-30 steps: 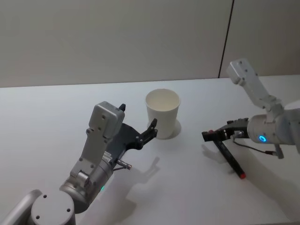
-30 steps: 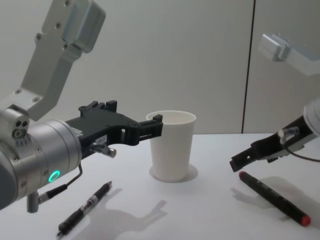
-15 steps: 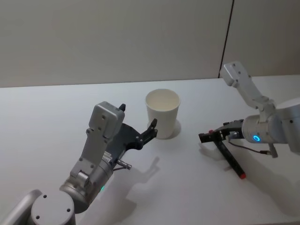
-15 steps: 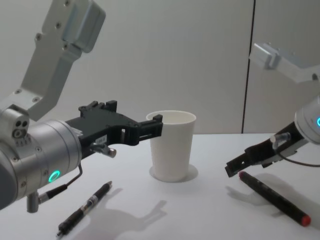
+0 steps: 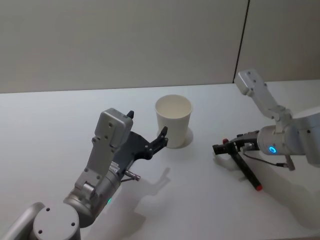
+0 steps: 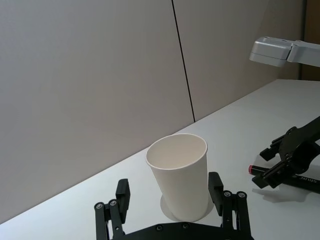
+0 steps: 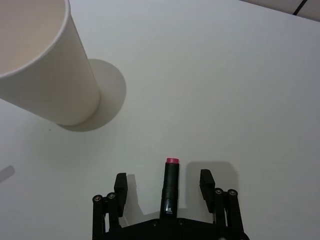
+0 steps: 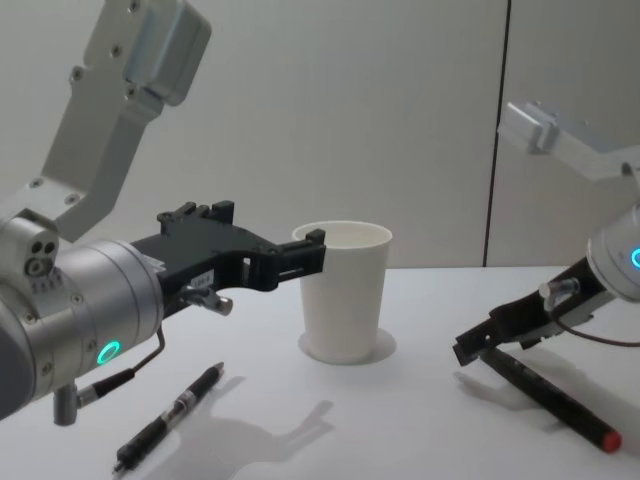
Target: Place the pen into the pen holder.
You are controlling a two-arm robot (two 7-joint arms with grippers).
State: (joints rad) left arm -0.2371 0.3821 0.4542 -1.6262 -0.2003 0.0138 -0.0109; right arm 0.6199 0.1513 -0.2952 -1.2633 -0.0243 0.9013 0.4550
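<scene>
On the bench [image 5: 50,125], well right of the pen holder [image 5: 173,120], the right gripper [image 7: 163,179] sits low, fingers spread astride one end of the lying pen [image 5: 247,170], whose length runs back beneath it, while the left gripper [image 5: 147,123], likewise spread, hovers beside the holder.

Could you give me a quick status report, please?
Right gripper open, low, astride red-tipped pen on table. Left gripper open beside cup. Cup upright, empty, mouth unobstructed. Spare pen lies left of cup.

pen holder [image 5: 173,121] centre | pen [image 5: 248,172] right of it | second pen [image 8: 168,417] left, nearer
</scene>
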